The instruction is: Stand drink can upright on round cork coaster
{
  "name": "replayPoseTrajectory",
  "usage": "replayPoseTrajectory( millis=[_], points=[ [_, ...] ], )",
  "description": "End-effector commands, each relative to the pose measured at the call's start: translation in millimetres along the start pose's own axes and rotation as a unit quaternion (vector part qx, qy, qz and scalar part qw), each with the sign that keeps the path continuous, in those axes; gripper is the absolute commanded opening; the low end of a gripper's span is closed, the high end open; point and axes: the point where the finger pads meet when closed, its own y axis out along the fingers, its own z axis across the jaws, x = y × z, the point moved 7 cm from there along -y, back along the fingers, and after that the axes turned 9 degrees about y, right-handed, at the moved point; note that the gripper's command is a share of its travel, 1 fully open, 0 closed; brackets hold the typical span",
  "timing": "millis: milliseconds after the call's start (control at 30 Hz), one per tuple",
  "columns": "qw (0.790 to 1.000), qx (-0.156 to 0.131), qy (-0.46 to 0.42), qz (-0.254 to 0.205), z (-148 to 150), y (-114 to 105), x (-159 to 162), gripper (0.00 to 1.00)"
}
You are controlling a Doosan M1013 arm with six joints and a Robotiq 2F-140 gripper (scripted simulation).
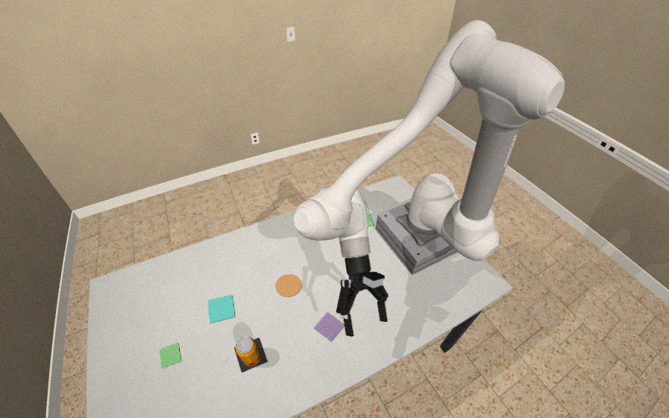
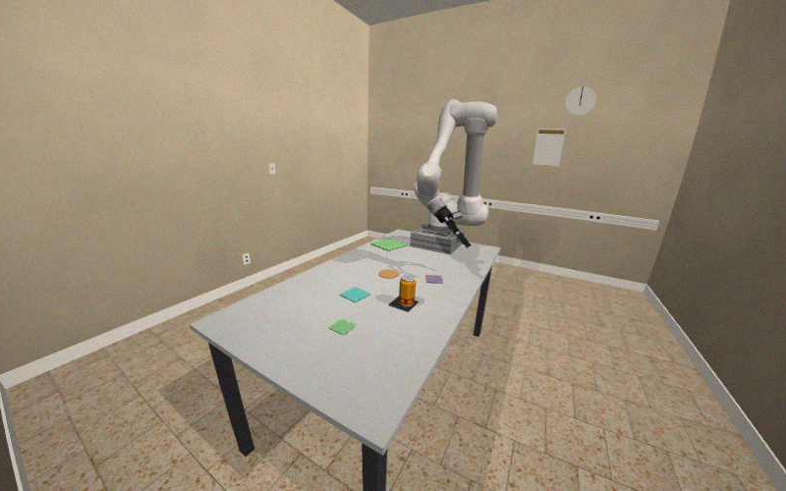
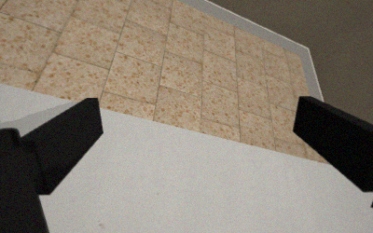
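Note:
The orange drink can stands upright on a small black square coaster near the table's front edge; it also shows in the exterior view. The round cork coaster lies flat on the table, bare, farther back; it also shows in the exterior view. My gripper hangs above the table to the right of the coaster, fingers wide open and empty. The wrist view shows both open fingers over the table edge and floor, with neither the can nor the coaster in it.
Flat squares lie on the table: teal, light green, purple just left of my fingers, and a green one by the robot base. The table's right edge is close to my gripper.

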Motion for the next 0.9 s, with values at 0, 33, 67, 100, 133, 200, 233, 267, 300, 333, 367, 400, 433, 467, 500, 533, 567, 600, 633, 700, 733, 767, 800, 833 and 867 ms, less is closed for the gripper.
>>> replayPoseTrajectory(
  millis=[0, 33, 67, 100, 133, 200, 233, 267, 300, 333, 367, 400, 433, 467, 500, 533, 567, 600, 633, 700, 733, 767, 800, 833, 867],
  points=[
    [1.000, 0.000, 0.000, 0.000, 0.5, -0.2, -0.4, 1.00],
    [1.000, 0.000, 0.000, 0.000, 0.5, -0.2, -0.4, 1.00],
    [1.000, 0.000, 0.000, 0.000, 0.5, -0.2, -0.4, 1.00],
    [1.000, 0.000, 0.000, 0.000, 0.5, -0.2, -0.4, 1.00],
    [1.000, 0.000, 0.000, 0.000, 0.5, -0.2, -0.4, 1.00],
    [1.000, 0.000, 0.000, 0.000, 0.5, -0.2, -0.4, 1.00],
    [1.000, 0.000, 0.000, 0.000, 0.5, -0.2, -0.4, 1.00],
    [1.000, 0.000, 0.000, 0.000, 0.5, -0.2, -0.4, 1.00],
    [1.000, 0.000, 0.000, 0.000, 0.5, -0.2, -0.4, 1.00],
    [1.000, 0.000, 0.000, 0.000, 0.5, -0.2, -0.4, 1.00],
    [1.000, 0.000, 0.000, 0.000, 0.5, -0.2, -0.4, 1.00],
    [1.000, 0.000, 0.000, 0.000, 0.5, -0.2, -0.4, 1.00],
    [1.000, 0.000, 0.000, 0.000, 0.5, -0.2, -0.4, 1.00],
    [1.000, 0.000, 0.000, 0.000, 0.5, -0.2, -0.4, 1.00],
    [1.000, 0.000, 0.000, 0.000, 0.5, -0.2, -0.4, 1.00],
    [1.000, 0.000, 0.000, 0.000, 0.5, -0.2, -0.4, 1.00],
    [1.000, 0.000, 0.000, 0.000, 0.7, -0.2, -0.4, 1.00],
    [1.000, -0.001, 0.000, 0.000, 1.8, 0.1, -0.4, 1.00],
    [1.000, -0.004, 0.001, 0.000, 4.7, 0.8, -0.5, 1.00],
    [1.000, -0.019, 0.003, -0.004, 17.5, 4.0, -0.6, 1.00],
    [0.999, -0.031, 0.006, -0.007, 27.9, 6.4, -0.2, 1.00],
    [0.999, -0.046, 0.009, -0.013, 40.9, 9.3, 0.8, 1.00],
    [0.998, -0.064, 0.013, -0.023, 56.5, 12.5, 3.0, 1.00],
    [0.996, -0.083, 0.018, -0.036, 74.4, 15.7, 6.6, 1.00],
    [0.993, -0.102, 0.025, -0.055, 94.5, 18.6, 11.9, 1.00]
  ],
)
